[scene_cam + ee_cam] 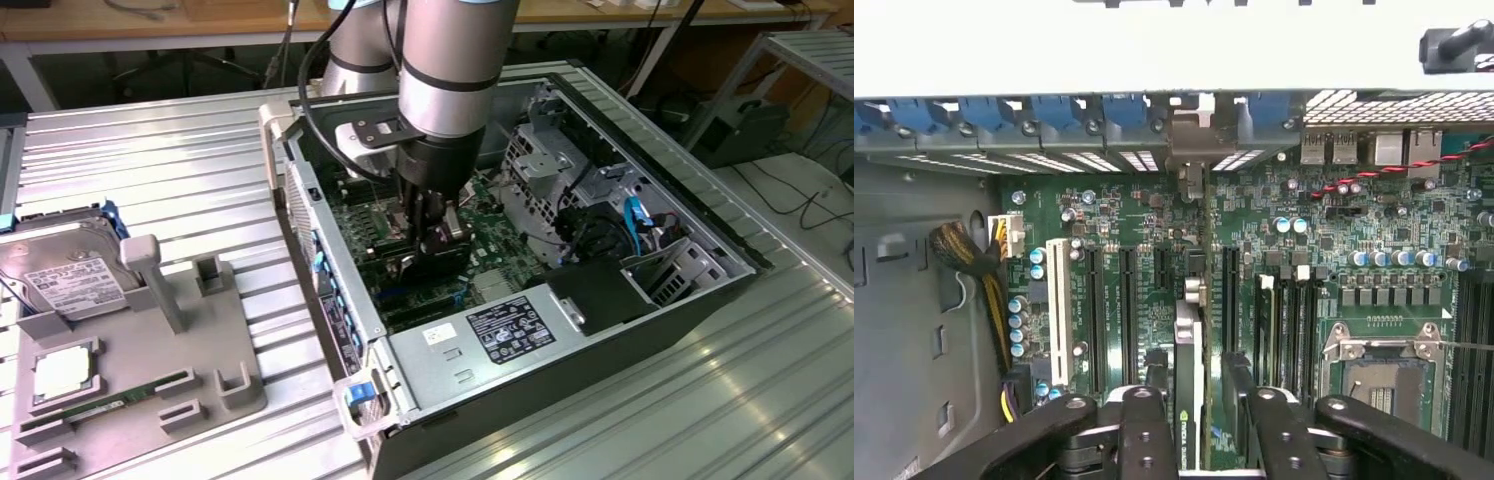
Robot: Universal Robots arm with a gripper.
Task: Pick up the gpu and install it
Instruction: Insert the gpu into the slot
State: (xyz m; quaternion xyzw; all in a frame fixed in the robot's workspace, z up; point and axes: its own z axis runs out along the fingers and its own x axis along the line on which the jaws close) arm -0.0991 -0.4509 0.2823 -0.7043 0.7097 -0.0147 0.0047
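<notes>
The gpu (1189, 395) stands on edge inside the open computer case (694, 215), seen edge-on in the wrist view as a thin dark card with a green logo strip. Its silver bracket (1189, 150) sits at the row of rear slot openings. My gripper (1192, 415) is closing on the card, one black finger (1146, 425) on each side. In the exterior view the gripper (435, 238) reaches down into the case over the green motherboard (501, 250), with the black card (430, 268) below the fingers and low over the expansion slots (1126, 300).
A grey fixture (200, 350) on the exterior view's left carries a hard drive (67, 275), a processor chip (63, 372) and a green memory stick (107, 408). Inside the case are the power supply (521, 330), drive cage (547, 160), processor socket (1384, 370) and a cable bundle (979, 265).
</notes>
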